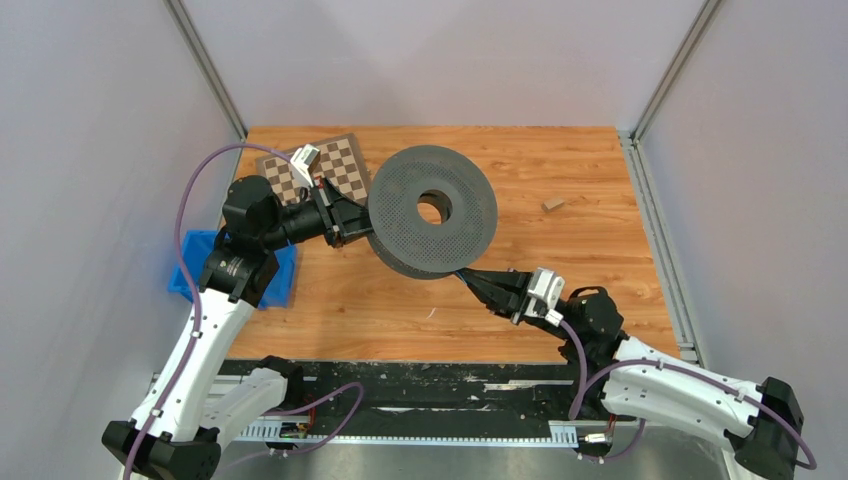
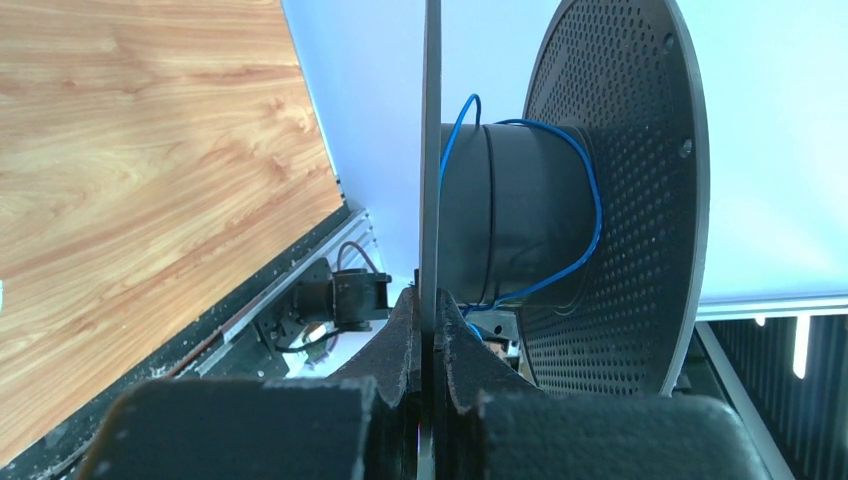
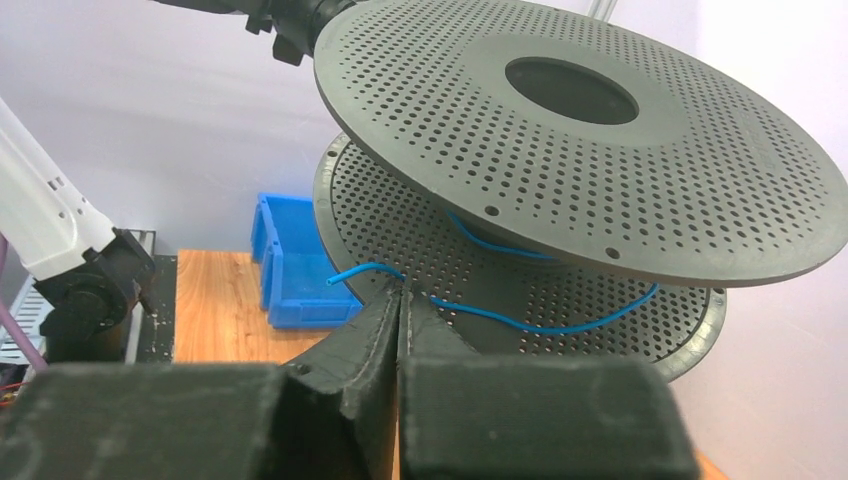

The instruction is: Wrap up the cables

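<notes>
My left fingers [image 2: 405,325] are clamped on the thin rim of one disc of the spool [image 2: 610,200], with the hub just beyond their tips. My right fingers [image 3: 385,320] are pressed together with the cable [image 3: 540,326] crossing right at their tips, pinched there as far as I can judge. A short free end pokes out to their left, and the rest runs off to their right into the gap between the discs. The turns around the hub sit slack, so an uneven pull could make them spring off or bunch up. With so little tail past the right fingers, the cable could slip out. An edge grip on so wide a spool could also let it twist under a tug. From above, all but a short bit of the cable at my right fingertips is hidden under the top disc. I can't see the hub's far side, count the turns, or find the other end.
</notes>
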